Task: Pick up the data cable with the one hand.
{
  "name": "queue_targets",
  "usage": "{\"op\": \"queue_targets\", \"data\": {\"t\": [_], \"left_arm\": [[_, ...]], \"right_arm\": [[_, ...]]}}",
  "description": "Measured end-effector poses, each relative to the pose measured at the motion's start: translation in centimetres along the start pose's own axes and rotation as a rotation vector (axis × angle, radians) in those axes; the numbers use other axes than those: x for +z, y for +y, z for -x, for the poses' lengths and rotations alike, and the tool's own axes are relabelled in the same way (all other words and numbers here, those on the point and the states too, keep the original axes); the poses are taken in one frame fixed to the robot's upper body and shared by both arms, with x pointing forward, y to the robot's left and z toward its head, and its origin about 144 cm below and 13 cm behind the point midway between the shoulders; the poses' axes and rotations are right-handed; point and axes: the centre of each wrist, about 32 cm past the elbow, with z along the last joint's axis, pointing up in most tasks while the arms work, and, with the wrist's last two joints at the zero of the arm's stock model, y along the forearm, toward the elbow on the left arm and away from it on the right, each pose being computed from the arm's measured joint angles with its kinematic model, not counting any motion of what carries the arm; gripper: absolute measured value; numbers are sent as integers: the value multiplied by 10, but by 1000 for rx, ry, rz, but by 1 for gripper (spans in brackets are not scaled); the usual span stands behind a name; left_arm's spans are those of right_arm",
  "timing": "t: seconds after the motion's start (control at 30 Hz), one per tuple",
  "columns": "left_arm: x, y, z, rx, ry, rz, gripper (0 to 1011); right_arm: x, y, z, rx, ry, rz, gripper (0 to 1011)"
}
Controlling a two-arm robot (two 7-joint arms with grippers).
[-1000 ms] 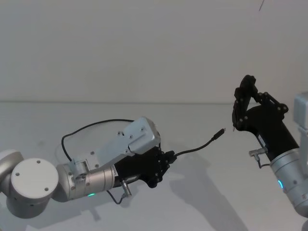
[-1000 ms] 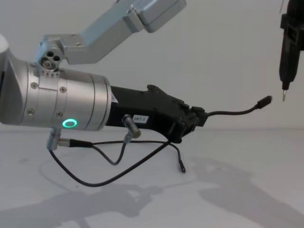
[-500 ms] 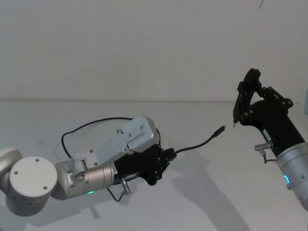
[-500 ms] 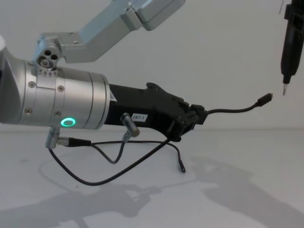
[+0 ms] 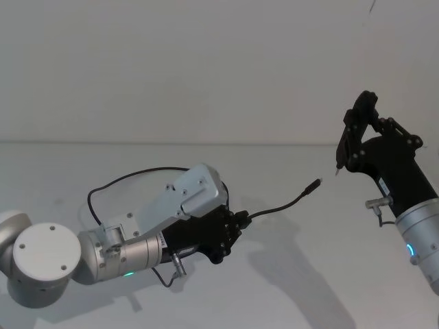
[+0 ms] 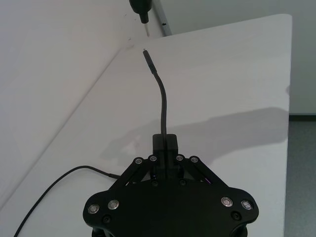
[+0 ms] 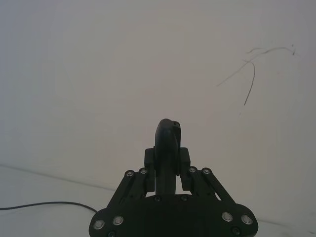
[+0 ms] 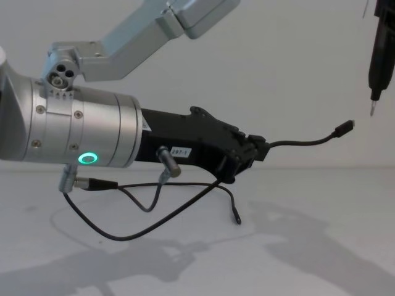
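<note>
- Between the fingertips of the left gripper (image 8: 256, 154): the data cable (image 8: 305, 143), pinched a short way back from one plug, fingers pressed together on it.
- Ahead of that gripper: a short free length of cable, rising in a gentle curve and ending in a small dark plug held in the air, clear of the table (image 5: 288, 274).
- Behind and below the gripper: the rest of the cord, hanging in a loose loop under the silver wrist, the other plug dangling just above the table surface; in the head view, a long arc trailing back past the arm.
- Farther ahead and higher than the raised plug: the right gripper (image 5: 338, 171), upright, fingers closed on a dark tool with a thin metal pin, its tip near the plug but apart from it.
- Step in hand, as a judgement: grasp made, lift largely done, cable mostly off the table.
- Next move, likely: keep the pinch firm, hold the left gripper still, and bring the tip of the right gripper's tool down to the free plug.
</note>
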Motion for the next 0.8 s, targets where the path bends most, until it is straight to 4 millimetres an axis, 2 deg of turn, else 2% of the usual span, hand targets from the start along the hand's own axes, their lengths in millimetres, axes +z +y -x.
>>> {"op": "queue_targets", "data": {"t": [0.8], "left_arm": [[0, 0, 0, 0, 0, 0, 35]], "right_arm": [[-1, 4, 1, 42, 97, 22, 279]]}}
